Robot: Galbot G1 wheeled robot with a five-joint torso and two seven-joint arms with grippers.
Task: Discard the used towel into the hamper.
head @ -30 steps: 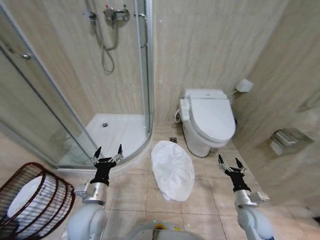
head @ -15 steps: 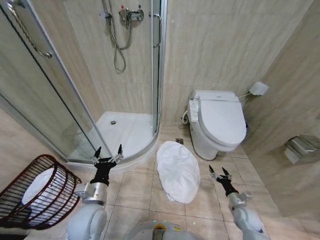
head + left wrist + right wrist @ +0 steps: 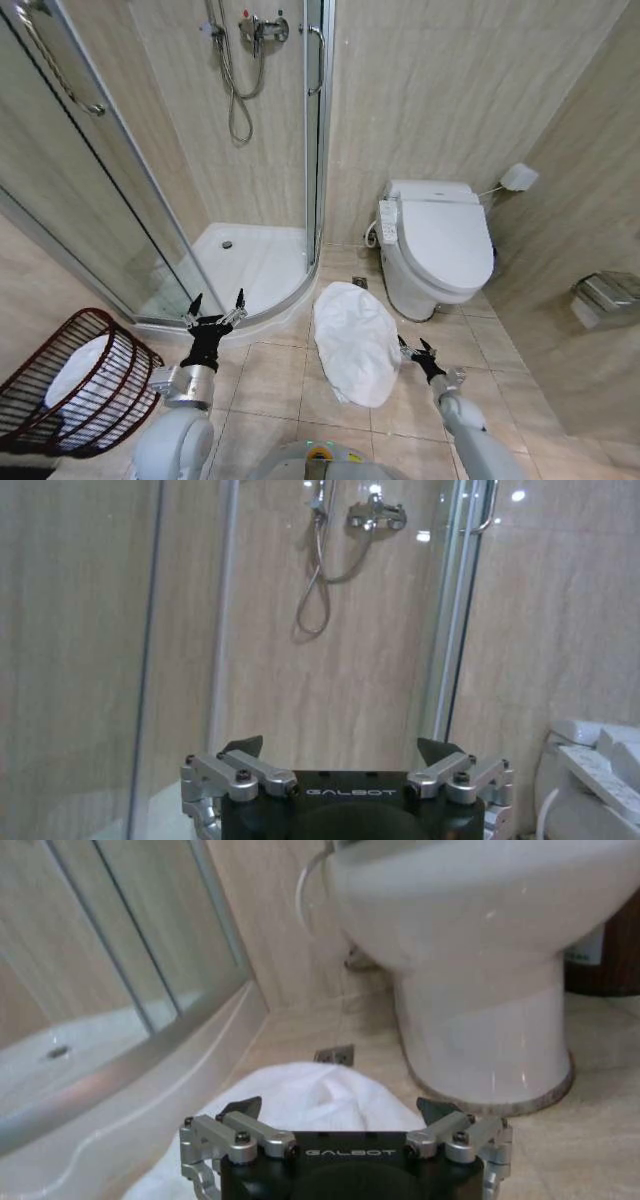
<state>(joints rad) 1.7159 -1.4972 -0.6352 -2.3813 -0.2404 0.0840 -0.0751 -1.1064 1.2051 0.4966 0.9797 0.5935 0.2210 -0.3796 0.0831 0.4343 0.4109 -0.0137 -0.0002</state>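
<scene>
The used towel (image 3: 354, 340) is a crumpled white heap on the tiled floor between the shower base and the toilet; it also shows in the right wrist view (image 3: 310, 1099). My right gripper (image 3: 416, 350) is open, low beside the towel's right edge, fingers spread (image 3: 340, 1111) just above the cloth. The hamper (image 3: 70, 385), a dark reddish-brown woven basket with white cloth inside, stands at the lower left. My left gripper (image 3: 213, 310) is open and held up in front of the shower base, to the right of the hamper (image 3: 340, 748).
A white toilet (image 3: 435, 245) stands right of the towel. The glass shower enclosure (image 3: 150, 200) with its curved white base (image 3: 250, 270) takes up the left. A paper holder (image 3: 605, 297) hangs on the right wall. Bare floor tiles (image 3: 265, 385) lie between hamper and towel.
The camera view shifted leftward a second ago, then held. My right gripper has dropped and moved left, from near the toilet's side to the towel's right edge. The left gripper has stayed put.
</scene>
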